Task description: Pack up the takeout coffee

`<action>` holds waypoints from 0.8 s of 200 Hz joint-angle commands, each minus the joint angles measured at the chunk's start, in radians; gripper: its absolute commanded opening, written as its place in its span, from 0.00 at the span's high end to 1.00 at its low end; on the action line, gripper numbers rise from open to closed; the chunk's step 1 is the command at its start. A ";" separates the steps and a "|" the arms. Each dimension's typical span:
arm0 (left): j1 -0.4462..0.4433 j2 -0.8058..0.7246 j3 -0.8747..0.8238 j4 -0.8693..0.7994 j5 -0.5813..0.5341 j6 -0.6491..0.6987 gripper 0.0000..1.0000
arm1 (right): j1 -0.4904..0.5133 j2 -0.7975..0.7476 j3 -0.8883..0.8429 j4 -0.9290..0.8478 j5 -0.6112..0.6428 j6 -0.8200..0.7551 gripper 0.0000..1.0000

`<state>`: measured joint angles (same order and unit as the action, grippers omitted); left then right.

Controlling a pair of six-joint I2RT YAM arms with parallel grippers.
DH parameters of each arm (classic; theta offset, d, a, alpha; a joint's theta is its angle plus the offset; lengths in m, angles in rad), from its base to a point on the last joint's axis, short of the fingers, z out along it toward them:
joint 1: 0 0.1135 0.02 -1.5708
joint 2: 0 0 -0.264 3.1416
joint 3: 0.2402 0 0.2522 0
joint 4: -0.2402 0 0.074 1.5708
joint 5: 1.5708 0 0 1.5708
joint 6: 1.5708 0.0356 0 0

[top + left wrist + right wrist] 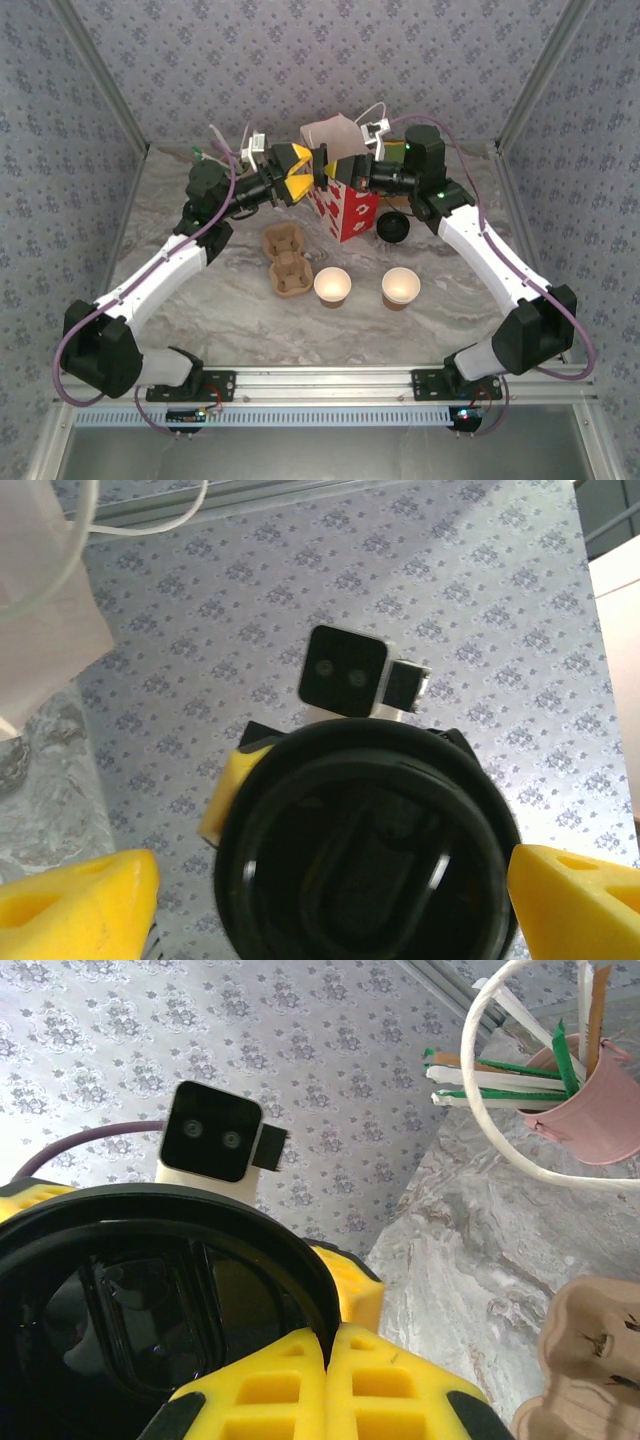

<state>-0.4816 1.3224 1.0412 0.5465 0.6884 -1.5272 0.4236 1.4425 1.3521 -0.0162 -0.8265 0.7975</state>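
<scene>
1. Left gripper (297, 176) and right gripper (329, 168) meet just above the red-and-white bag (348, 212), with a black lid (365, 850) on edge between them.
2. Takeout coffee: I can make out its lid. Whether a cup sits behind it, I cannot tell.
3. Handling, my guess: light, thin, slick plastic that flexes if squeezed. Take it gently across the rim.
4. Right gripper: fingers together, pinching the lid's rim.
5. Left gripper: fingers wide apart, flanking the lid. Contact unclear.

Two cups (332, 286) (400, 287) — one carrier (285, 262) (cardboard)
</scene>
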 commanded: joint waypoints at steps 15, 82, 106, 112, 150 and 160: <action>-0.002 -0.005 0.006 0.040 0.028 0.000 0.10 | 0.012 0.004 0.042 0.026 -0.031 0.004 1.00; -0.007 -0.002 -0.006 0.137 0.033 -0.050 0.11 | 0.021 0.012 0.038 0.008 -0.023 -0.006 1.00; -0.007 -0.008 -0.006 0.136 0.033 -0.047 0.11 | 0.017 0.009 0.032 0.004 -0.019 -0.007 1.00; -0.008 -0.008 -0.004 0.138 0.033 -0.049 0.11 | 0.018 0.008 0.032 0.006 -0.021 -0.006 1.00; -0.017 -0.003 -0.006 0.143 0.034 -0.051 0.11 | 0.024 0.008 0.032 0.006 -0.024 -0.009 1.00; -0.020 -0.002 -0.006 0.148 0.034 -0.051 0.12 | 0.026 0.008 0.032 0.006 -0.023 -0.009 1.00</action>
<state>-0.4889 1.3243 1.0374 0.6327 0.7033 -1.5734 0.4389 1.4456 1.3628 -0.0113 -0.8310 0.7971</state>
